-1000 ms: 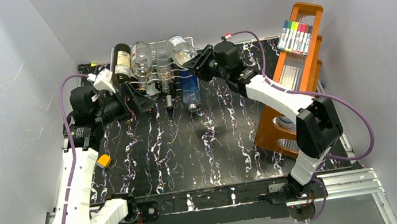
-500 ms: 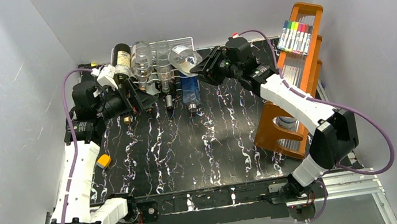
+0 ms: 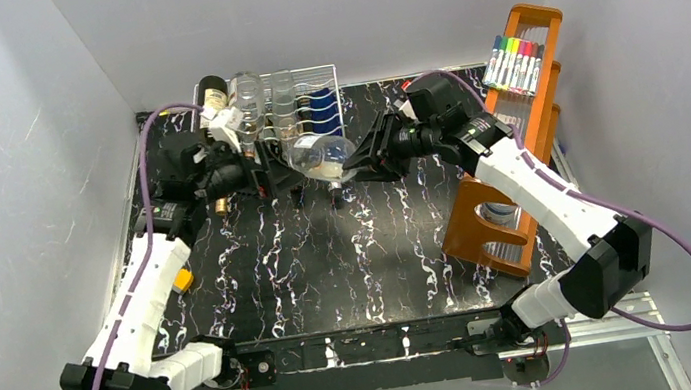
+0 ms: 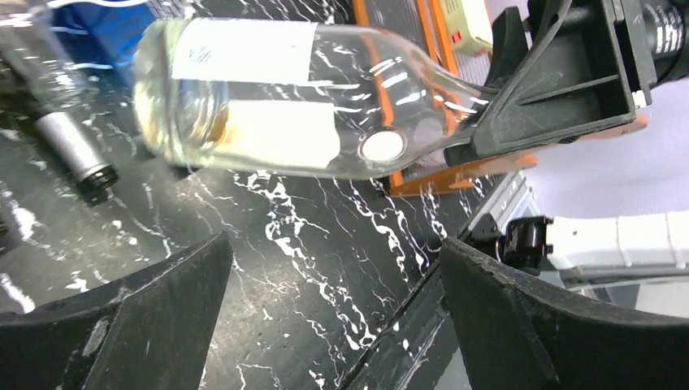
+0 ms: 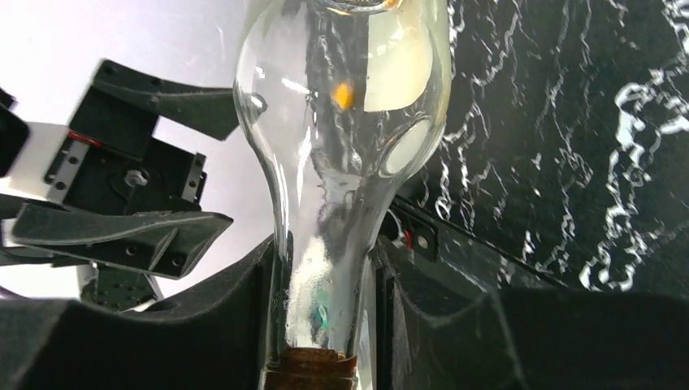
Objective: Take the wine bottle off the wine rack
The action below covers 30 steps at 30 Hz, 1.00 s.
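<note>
The silver wire wine rack [image 3: 321, 75] stands at the back of the table with a dark bottle [image 3: 210, 96] and two clear bottles [image 3: 250, 99] lying in it. My right gripper [image 3: 355, 161] is shut on the neck of a clear wine bottle [image 3: 320, 154] with white labels and holds it sideways, out in front of the rack and above the table. In the right wrist view the neck [image 5: 325, 301] sits between both fingers. My left gripper [image 3: 281, 178] is open just left of the bottle's base. In the left wrist view the bottle [image 4: 260, 97] lies beyond the spread fingers [image 4: 130, 325].
A tall orange wooden rack [image 3: 515, 137] with coloured markers [image 3: 514, 62] stands at the right. A small orange object [image 3: 180, 279] lies near the left arm. A blue item [image 3: 322, 107] sits in the wire rack's right side. Bottle necks [image 4: 73, 150] stick out over the table.
My right gripper has drawn the clear bottle out of the rack, forward over the table. My left arm has moved right and closer to the bottle's base.
</note>
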{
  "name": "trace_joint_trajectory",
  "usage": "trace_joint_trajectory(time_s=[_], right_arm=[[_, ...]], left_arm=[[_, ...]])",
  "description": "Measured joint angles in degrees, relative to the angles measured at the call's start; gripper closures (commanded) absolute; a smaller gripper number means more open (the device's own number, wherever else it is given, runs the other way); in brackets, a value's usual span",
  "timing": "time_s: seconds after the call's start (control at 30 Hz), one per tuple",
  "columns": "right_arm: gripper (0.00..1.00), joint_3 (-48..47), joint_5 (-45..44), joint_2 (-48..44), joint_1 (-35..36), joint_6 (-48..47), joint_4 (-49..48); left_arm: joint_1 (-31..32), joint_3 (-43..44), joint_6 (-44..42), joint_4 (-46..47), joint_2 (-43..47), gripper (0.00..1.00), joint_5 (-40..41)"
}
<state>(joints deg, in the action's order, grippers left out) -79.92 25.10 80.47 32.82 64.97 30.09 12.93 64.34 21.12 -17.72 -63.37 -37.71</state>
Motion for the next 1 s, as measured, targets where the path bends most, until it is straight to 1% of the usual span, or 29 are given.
trace_joint_trajectory(time_s=[0.13,0.27,0.33,0.47,0.57,0.67,0.8,0.9,1.0], right_arm=[[1.00,-0.1,2.1,-0.7,0.0,-3.9,6.0],[1.00,-0.2,2.6,-0.3,0.1,-9.4,13.4],[1.00,-0.3,2.5,0.1,0.4,-12.6,17.1],[1.00,-1.9,1.9,2.1,1.2,-19.0,23.7],[1.00,-3.7,1.4,4.4,2.0,-23.8,27.1],[1.00,-5.0,0.5,6.1,2.7,-28.4,29.5],[1.00,-6.4,-1.5,7.4,3.2,-34.1,32.4],[1.00,-6.5,-3.0,7.6,3.2,-37.4,33.7],[1.00,-6.6,-4.3,7.8,3.2,-40.3,35.0]], left_arm=[[6.0,-0.7,-1.9,1.8,-1.2,0.03,1.6],[9.6,-4.2,-5.3,4.7,-0.3,0.04,2.1],[11.0,-6.7,-7.5,6.5,0.8,0.02,1.8],[14.3,-12.7,-14.0,11.4,3.9,0.02,0.7],[17.6,-14.4,-18.4,15.1,4.0,0.02,0.1],[21.1,-14.9,-21.6,19.9,2.1,0.02,-0.4],[26.1,-15.0,-24.2,27.7,-3.4,0.02,-1.5],[29.5,-15.4,-27.1,30.9,-7.7,0.02,-2.1],[31.8,-16.8,-31.3,33.1,-9.8,0.03,-1.5]])
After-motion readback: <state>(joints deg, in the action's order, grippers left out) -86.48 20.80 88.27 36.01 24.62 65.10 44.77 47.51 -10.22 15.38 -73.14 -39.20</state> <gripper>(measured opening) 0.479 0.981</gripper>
